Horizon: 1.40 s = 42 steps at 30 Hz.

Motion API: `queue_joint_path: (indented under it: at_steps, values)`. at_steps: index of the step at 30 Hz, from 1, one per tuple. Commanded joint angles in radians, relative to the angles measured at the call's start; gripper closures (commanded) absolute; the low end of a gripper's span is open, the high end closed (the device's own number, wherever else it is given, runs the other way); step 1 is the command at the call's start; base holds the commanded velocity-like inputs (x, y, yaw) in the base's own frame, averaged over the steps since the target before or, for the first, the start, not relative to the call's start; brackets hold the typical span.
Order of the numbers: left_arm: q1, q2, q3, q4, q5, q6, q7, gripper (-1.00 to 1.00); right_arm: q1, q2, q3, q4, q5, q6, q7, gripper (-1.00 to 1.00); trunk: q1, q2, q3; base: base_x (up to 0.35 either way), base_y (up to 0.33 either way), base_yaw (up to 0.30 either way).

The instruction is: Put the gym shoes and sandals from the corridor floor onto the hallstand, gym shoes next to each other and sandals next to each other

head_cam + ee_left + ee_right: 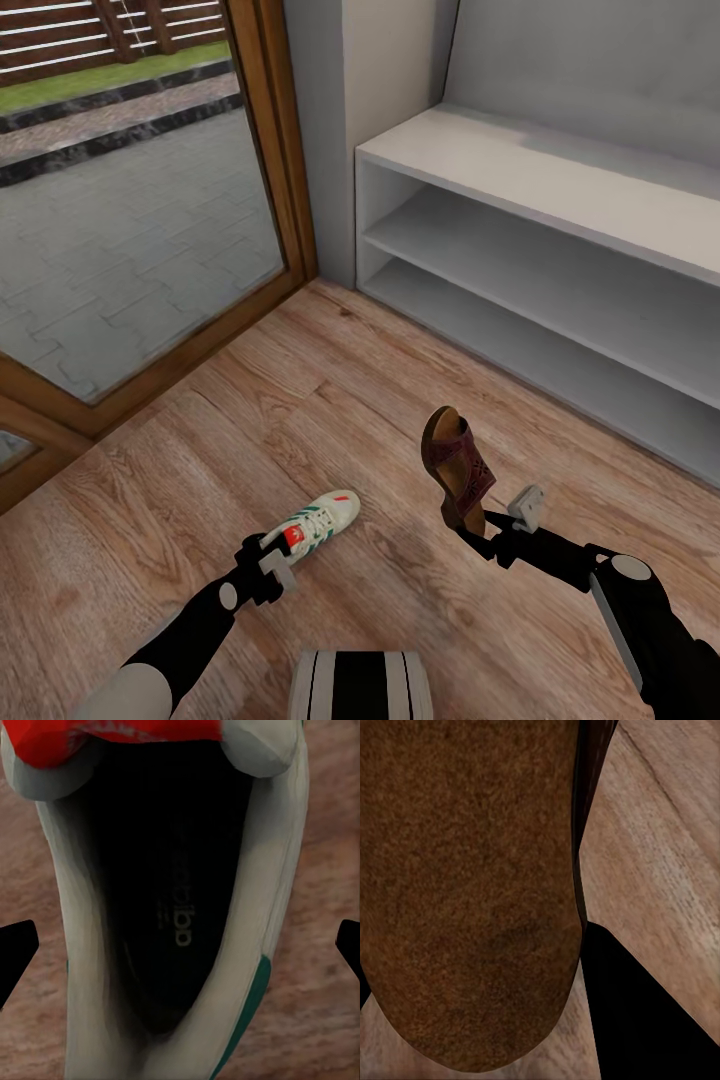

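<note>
Knotty wood-grain floor — right end effector seemingly clamps suede-textured sandal; left end effector spread around trainer.

Both arms reach forward and low. The left claw sits at the heel end of a trainer, its dark fingers spread wide on either side of the shoe's opening, touching neither side. The right claw is clamped on the heel of a sandal, which stands upright above it, toe up.
</note>
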Motion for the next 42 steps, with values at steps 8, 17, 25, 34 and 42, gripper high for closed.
queue_joint_path:
  at_steps: [8, 17, 25, 34, 42]
  values:
    - [0.000, 0.001, -0.002, -0.004, -0.010, 0.000, -0.002, -1.00, 0.000, 0.000, -0.002, -0.002, 0.003, 0.008, 0.004, 1.00, 0.000, 0.000, -0.001, 0.000, 0.000, 0.000]
    - [0.000, 0.000, -0.002, -0.004, -0.010, 0.000, -0.002, -1.00, 0.000, 0.000, -0.002, -0.002, 0.003, 0.008, 0.004, 1.00, 0.000, 0.000, -0.004, 0.000, 0.000, 0.000]
    - [0.001, 0.001, -0.002, -0.004, -0.010, 0.000, -0.002, -1.00, 0.000, 0.000, -0.002, -0.002, 0.003, 0.008, 0.004, 1.00, 0.003, -0.002, -0.024, 0.000, 0.000, 0.000]
    - [0.002, 0.000, -0.002, -0.004, -0.011, 0.000, -0.002, -1.00, 0.000, 0.000, -0.002, -0.002, 0.003, 0.008, 0.004, 1.00, 0.003, -0.002, -0.024, 0.000, 0.000, 0.000]
    - [0.002, 0.001, -0.002, -0.004, -0.010, 0.000, -0.002, -1.00, 0.000, 0.000, -0.002, -0.002, 0.003, 0.009, 0.004, 1.00, 0.005, -0.003, -0.043, 0.000, 0.000, 0.000]
